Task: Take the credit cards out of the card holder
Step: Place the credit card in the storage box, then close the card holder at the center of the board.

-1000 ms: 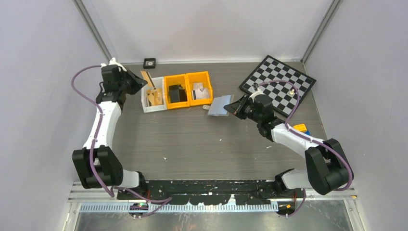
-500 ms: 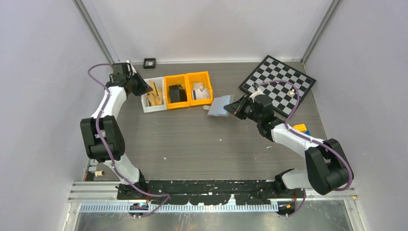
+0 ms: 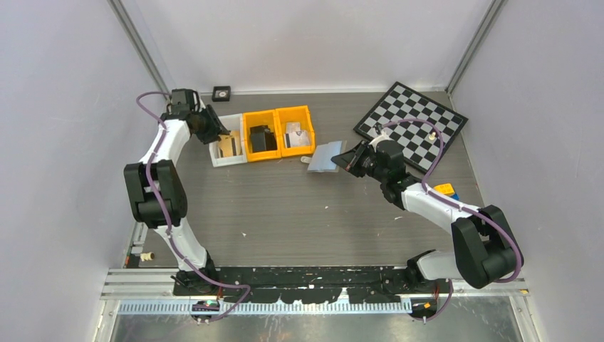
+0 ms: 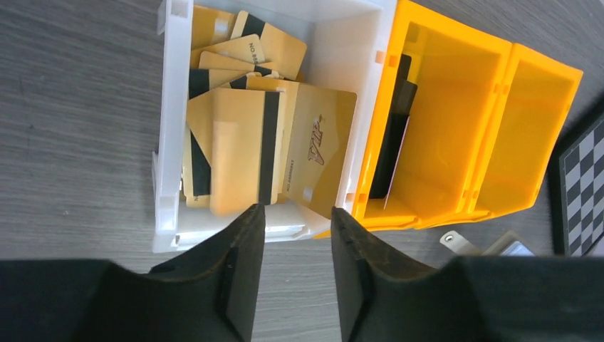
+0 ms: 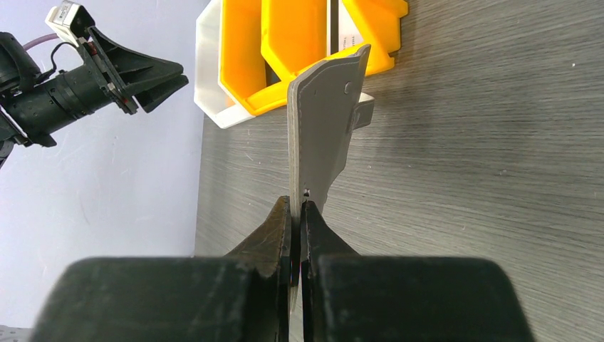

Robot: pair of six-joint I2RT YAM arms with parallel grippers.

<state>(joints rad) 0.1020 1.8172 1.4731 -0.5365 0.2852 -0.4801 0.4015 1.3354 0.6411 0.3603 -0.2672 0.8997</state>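
The silver-grey card holder (image 3: 326,157) is held on edge above the table, its tab end toward the bins. My right gripper (image 3: 347,160) is shut on its right end; in the right wrist view the holder (image 5: 324,121) rises straight out of the closed right gripper (image 5: 298,206). Several tan-gold credit cards (image 4: 235,149) with black stripes lie piled in the white bin (image 4: 165,142). My left gripper (image 4: 295,214) hovers open over that bin's near wall with nothing between its fingers. From above, the left gripper (image 3: 217,132) sits at the white bin (image 3: 216,152).
Two orange bins (image 3: 246,139) (image 3: 308,122) adjoin the white one; the nearer holds a dark object. A chessboard (image 3: 412,117) lies at the back right. A small black square item (image 3: 221,92) sits by the back wall, and a blue-yellow object (image 3: 445,190) is beside the right arm.
The left arm came down over the white bin with a tan card, then opened; the card now lies in the bin. The right arm and holder have not moved.
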